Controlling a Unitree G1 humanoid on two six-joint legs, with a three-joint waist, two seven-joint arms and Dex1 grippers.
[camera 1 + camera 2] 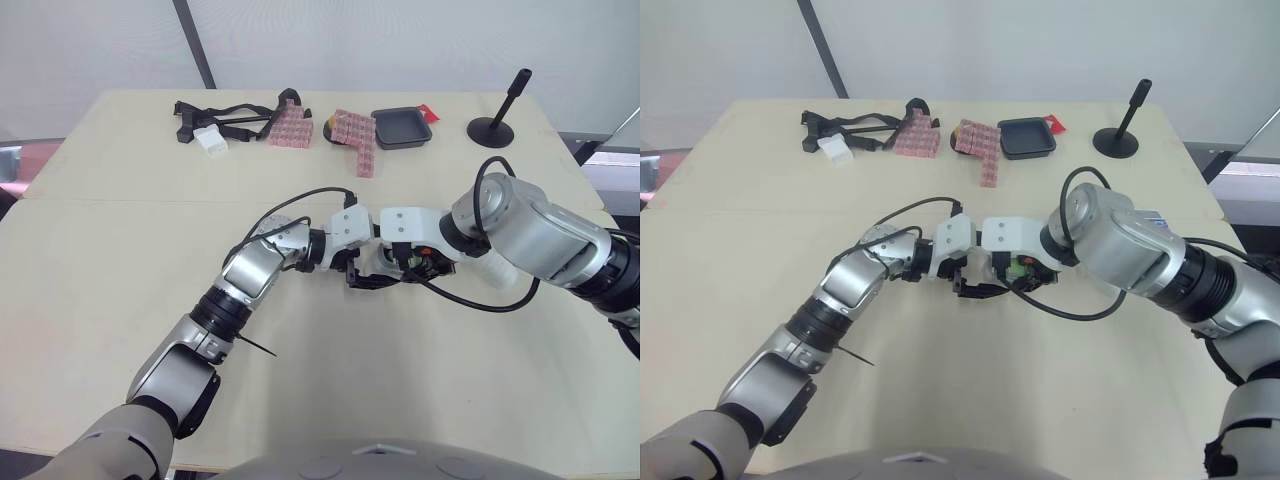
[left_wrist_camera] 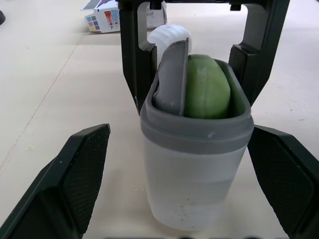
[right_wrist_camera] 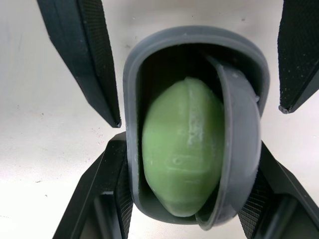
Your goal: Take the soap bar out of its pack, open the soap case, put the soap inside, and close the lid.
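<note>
Soap (image 3: 182,149) sits in the case (image 2: 194,164), lid (image 2: 172,74) wedged askew inside; your right gripper (image 2: 192,102) clamps the case steady, left gripper (image 2: 177,132) open, presumably to free the lid.

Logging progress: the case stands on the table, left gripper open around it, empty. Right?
Not empty: the right wrist view shows a green soap bar inside the case. Nor does it stand on the table: the right gripper holds it just above, left gripper open around it.

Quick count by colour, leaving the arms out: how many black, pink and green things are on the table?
Black: 3 (tray, stand, strap bundle)
Pink: 2 (left pile, right pile)
Green: 0 (soap bar is inside the case, held above the table)
Total: 5
</note>
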